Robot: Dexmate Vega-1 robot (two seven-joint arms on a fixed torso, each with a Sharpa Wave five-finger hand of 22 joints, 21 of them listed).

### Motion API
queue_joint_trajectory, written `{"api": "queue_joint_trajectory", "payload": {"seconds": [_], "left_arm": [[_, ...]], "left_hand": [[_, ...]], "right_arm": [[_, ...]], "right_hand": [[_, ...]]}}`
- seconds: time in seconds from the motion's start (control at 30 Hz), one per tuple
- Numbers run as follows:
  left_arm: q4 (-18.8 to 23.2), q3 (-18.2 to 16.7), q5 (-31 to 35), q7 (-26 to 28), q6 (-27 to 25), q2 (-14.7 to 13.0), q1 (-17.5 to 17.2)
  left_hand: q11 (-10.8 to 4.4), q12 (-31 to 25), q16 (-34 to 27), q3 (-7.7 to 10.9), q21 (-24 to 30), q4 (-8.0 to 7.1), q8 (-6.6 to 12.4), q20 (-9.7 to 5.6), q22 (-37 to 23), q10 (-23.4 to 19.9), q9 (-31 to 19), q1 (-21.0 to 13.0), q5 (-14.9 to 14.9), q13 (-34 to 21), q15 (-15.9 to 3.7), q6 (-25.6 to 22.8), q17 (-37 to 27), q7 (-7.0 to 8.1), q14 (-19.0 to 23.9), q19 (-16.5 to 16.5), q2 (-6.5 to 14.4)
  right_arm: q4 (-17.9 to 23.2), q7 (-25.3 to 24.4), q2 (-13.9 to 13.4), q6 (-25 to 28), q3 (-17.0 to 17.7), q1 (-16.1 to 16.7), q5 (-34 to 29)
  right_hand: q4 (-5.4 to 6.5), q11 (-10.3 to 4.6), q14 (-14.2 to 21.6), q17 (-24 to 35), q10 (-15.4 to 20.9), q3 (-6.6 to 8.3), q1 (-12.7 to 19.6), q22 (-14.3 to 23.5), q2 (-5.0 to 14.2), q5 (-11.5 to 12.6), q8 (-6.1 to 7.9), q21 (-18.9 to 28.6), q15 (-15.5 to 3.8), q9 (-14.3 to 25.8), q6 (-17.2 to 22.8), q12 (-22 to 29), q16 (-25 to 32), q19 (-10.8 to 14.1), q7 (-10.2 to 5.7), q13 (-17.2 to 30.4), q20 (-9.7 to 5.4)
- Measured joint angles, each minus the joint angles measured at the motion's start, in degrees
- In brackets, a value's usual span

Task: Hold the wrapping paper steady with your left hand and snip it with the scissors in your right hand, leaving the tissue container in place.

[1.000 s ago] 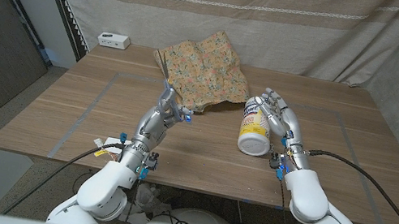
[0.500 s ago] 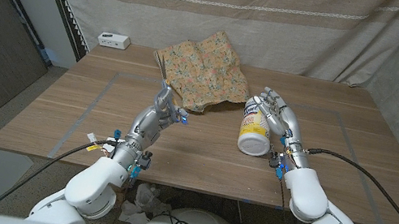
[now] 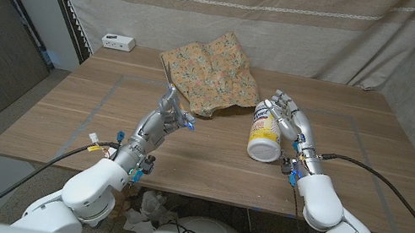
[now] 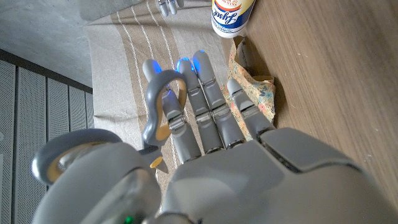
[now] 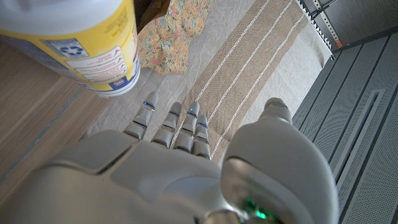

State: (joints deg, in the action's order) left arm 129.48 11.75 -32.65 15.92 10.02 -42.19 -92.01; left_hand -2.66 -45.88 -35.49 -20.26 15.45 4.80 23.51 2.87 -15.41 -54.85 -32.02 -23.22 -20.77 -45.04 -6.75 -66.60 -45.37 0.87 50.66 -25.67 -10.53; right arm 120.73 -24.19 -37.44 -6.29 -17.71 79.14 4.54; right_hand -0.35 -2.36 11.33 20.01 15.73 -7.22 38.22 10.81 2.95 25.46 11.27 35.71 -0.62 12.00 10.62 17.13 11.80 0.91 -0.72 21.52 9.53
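Observation:
The crumpled floral wrapping paper [image 3: 211, 74] lies at the back middle of the table [image 3: 208, 164]; its edge [image 4: 258, 93] shows just past my left fingertips. My left hand [image 3: 165, 116] sits in front of that near edge, fingers pointing at it, and holds grey scissors [image 3: 170, 93] with the handle loops [image 4: 163, 102] over its fingers. The yellow and white tissue container [image 3: 266, 131] appears to lie on its side right of the paper, white end toward me. My right hand [image 3: 292, 130] stands beside the container [image 5: 81, 46] with fingers spread and nothing in it.
A small white box [image 3: 118, 41] sits at the table's back left corner. A striped curtain [image 3: 235, 6] hangs close behind the table. Bare wood stretches along the front and far right of the table.
My left arm has swung outward to the left and its hand has slipped slightly left and back from the paper. The right hand, paper and container stay put.

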Motion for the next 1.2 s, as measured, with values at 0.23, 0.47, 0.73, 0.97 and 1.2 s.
{"api": "queue_joint_trajectory", "payload": {"seconds": [0.23, 0.47, 0.73, 0.97, 1.2], "left_arm": [[0.02, -0.17, -0.25, -0.22, -0.31, -0.06, 0.14], [-0.22, -0.18, -0.17, -0.23, -0.36, 0.05, 0.28], [-1.18, 0.11, -0.01, -0.32, 0.04, 0.62, 0.57], [-2.3, 0.65, 0.03, -0.94, 1.15, 1.12, 1.02], [-4.04, 1.48, -0.08, -2.57, 3.06, 1.64, 1.95]], "left_hand": [[0.0, -0.39, 0.0, 0.0, -0.22, 0.0, -0.11, 0.31, -0.01, 0.0, -0.38, 0.93, 0.0, -0.01, 0.0, -0.04, 0.18, -0.04, 0.0, 0.31, 0.3], [0.29, -0.47, -0.46, 0.18, -0.22, -0.18, -0.11, 0.62, 0.09, -0.3, -0.54, 0.92, 0.0, -0.29, 0.01, -0.41, 0.53, -0.41, 0.0, 0.0, 0.29], [0.04, -1.3, -0.85, 0.65, -0.44, 0.17, -0.11, 0.61, 0.26, -0.04, -0.68, 0.65, 0.0, -1.38, 0.01, -0.72, 0.2, -0.71, 0.0, 0.0, 0.56], [-0.96, -1.49, -0.85, 0.83, -0.78, 0.35, -0.09, 0.47, 0.26, 0.96, -1.03, 0.2, -0.22, -1.81, 0.76, -0.44, 0.1, -0.44, -2.21, 0.14, 1.01], [-2.91, 0.55, 0.54, 0.82, -1.27, 0.34, -1.58, 0.26, 0.25, 2.92, -0.28, -0.1, -0.5, -0.6, 1.43, 0.95, 1.06, 0.95, -5.12, 0.9, 1.32]], "right_arm": [[0.0, 0.22, -0.18, 0.01, 0.1, -0.19, 0.23], [-0.27, 0.33, -0.2, 0.01, 0.12, -0.44, 0.41], [-0.5, 0.38, -0.2, 0.01, 0.11, -0.74, 0.48], [-0.65, 0.39, -0.21, 0.08, -0.05, -0.97, 0.51], [-0.71, 0.4, -0.18, 0.48, -0.28, -1.27, 0.5]], "right_hand": [[-0.03, 0.0, 0.0, -0.08, 0.0, -0.35, 0.0, 0.0, 0.0, 0.0, 0.0, -0.33, 0.0, 0.0, -0.31, 0.0, 0.0, 0.0, 0.31, 0.01, 0.0], [0.13, 0.0, 0.01, -0.08, 0.01, -0.51, 0.01, 0.0, 0.0, 0.0, 0.0, -0.33, 0.0, -0.3, -0.31, 0.0, 0.0, 0.01, 0.31, -0.13, -0.01], [0.13, 0.0, 0.01, -0.08, 0.01, -0.51, 0.01, 0.0, 0.0, 0.0, 0.0, -0.54, 0.0, -0.29, -0.3, 0.0, 0.0, 0.01, 0.31, -0.27, -0.01], [0.13, 0.0, -0.09, -0.35, 0.01, -0.51, 0.01, 0.0, 0.0, 0.0, 0.0, -0.56, -0.11, -0.29, -0.3, 0.0, 0.0, 0.01, 0.31, -0.26, -0.01], [-0.07, 0.0, -0.09, -0.35, 0.02, -0.71, 0.01, 0.0, 0.0, 0.0, 0.0, -0.75, -0.11, -0.29, -0.54, -0.49, 0.0, 0.01, 0.5, -0.26, -0.01]]}}
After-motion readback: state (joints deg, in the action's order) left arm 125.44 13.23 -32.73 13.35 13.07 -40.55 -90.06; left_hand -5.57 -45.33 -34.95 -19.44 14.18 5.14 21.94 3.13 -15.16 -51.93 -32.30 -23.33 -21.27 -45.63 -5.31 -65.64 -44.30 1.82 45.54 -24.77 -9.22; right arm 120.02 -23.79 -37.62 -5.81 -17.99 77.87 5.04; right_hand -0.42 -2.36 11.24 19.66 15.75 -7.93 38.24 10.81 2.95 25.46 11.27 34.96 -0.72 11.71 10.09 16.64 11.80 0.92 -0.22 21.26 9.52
